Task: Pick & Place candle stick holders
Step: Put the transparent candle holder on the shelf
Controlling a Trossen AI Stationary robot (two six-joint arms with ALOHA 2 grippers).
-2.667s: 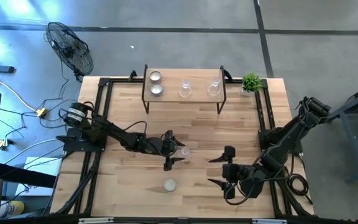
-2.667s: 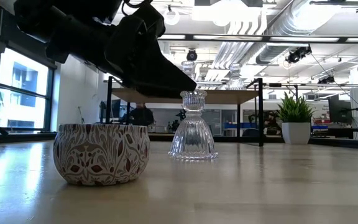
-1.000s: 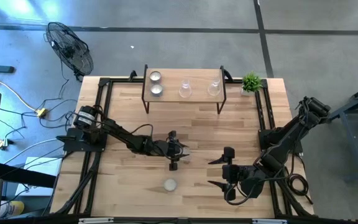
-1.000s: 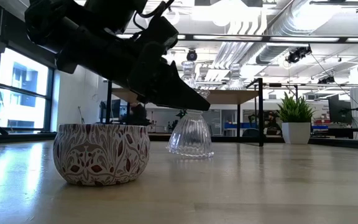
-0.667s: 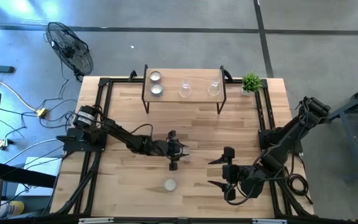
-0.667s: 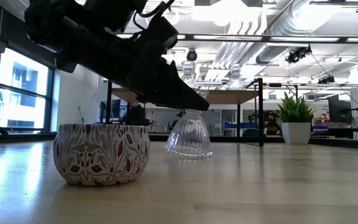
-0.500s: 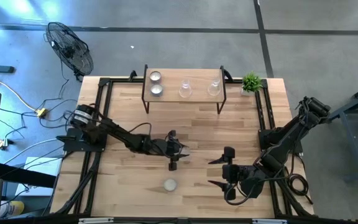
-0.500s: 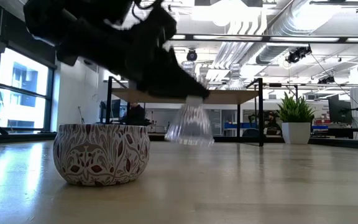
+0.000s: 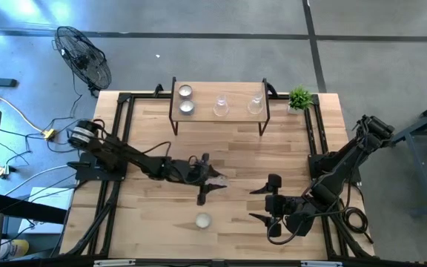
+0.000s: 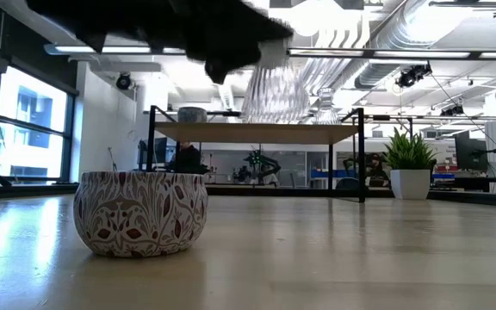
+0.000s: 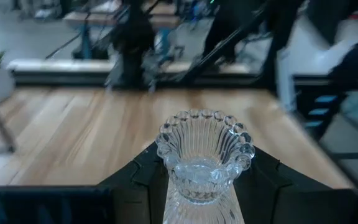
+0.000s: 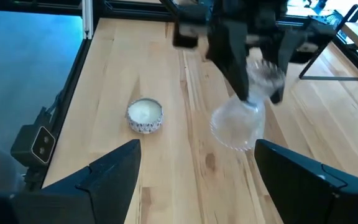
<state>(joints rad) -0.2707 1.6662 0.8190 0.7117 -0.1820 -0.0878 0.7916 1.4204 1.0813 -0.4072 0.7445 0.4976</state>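
One clear ribbed glass stemmed holder [image 11: 204, 162] clamped in left gripper [image 9: 207, 181], airborne — transport step; next, a handover to the right gripper.

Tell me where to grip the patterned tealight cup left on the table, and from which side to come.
Grip the tealight cup across its round outer wall, coming straight down from above. It sits upright, short and wide, with bare table all around it, so fingers can straddle the rim; its white centre offers no hold. The open right gripper is the free one, since the left gripper already holds the glass holder aloft.
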